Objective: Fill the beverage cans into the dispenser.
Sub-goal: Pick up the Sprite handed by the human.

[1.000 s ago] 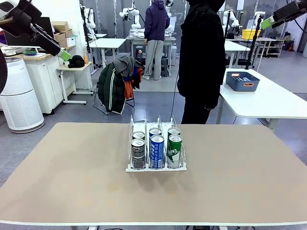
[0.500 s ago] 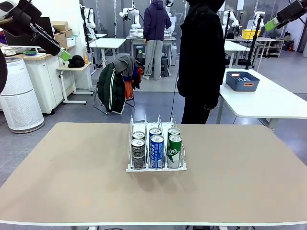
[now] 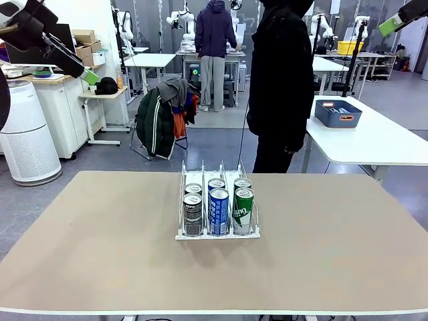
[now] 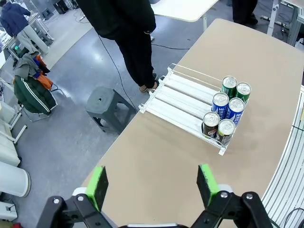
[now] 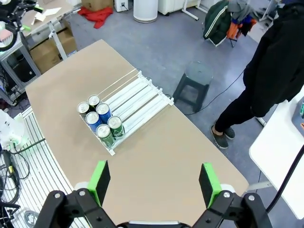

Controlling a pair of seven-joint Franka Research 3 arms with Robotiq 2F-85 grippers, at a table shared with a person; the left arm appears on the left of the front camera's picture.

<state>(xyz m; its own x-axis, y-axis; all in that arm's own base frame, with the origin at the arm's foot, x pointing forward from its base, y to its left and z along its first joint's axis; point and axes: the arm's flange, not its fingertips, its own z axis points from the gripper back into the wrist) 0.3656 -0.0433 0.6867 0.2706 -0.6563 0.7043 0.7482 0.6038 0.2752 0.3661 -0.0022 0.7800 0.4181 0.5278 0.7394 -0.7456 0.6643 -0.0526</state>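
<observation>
Well, the left gripper point(image 4: 153, 185) and right gripper point(image 5: 154, 184) hang high above the table point(image 3: 100, 254), each spread wide with nothing between the pads point(image 4: 98, 185). The dispenser point(image 3: 217, 235) sits mid-table, well below and between them, its lanes point(image 4: 183, 95) running near to far; neither gripper looks clearly nearer. Six beverage cans point(image 3: 219, 210) stand upright at its near end, silver tops showing: black left, blue middle, green right.

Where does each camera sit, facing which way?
Front: fixed at robot's table edge, facing across beige table at person in black; left tool, right tool in top corners.
Left wrist: high up, looking down past open left tool at white-and-clear three-lane dispenser.
Right wrist: same from opposite side, past open right tool.
All share: six slim aluminium beverage cans.
</observation>
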